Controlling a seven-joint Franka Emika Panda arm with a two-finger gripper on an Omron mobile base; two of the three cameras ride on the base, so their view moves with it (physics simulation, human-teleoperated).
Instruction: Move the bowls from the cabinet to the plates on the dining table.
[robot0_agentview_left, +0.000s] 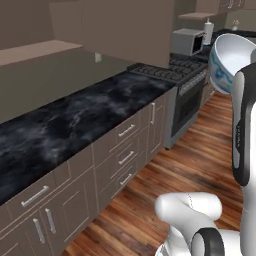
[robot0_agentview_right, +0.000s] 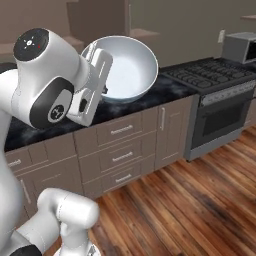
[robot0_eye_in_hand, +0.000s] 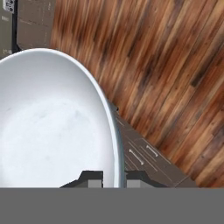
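My gripper (robot0_eye_in_hand: 114, 179) is shut on the rim of the white bowl (robot0_eye_in_hand: 48, 122), one finger inside and one outside. The bowl is held up in the air, tipped on its side. In the left base view the bowl (robot0_agentview_left: 227, 62) shows its blue floral outside, just above my forearm. In the right base view the bowl (robot0_agentview_right: 127, 67) turns its white inside to the camera, with the gripper (robot0_agentview_right: 102, 70) on its left rim. A taupe wall cabinet (robot0_agentview_left: 125, 30) hangs above the counter. The plates and the dining table are out of view.
A black marble counter (robot0_agentview_left: 65, 125) over taupe drawer units (robot0_agentview_left: 125, 150) runs along the left. Beyond it stands a stove (robot0_agentview_left: 175, 72) with a microwave (robot0_agentview_left: 187, 41) behind. Open wooden floor (robot0_agentview_left: 190, 165) lies to the right of the units.
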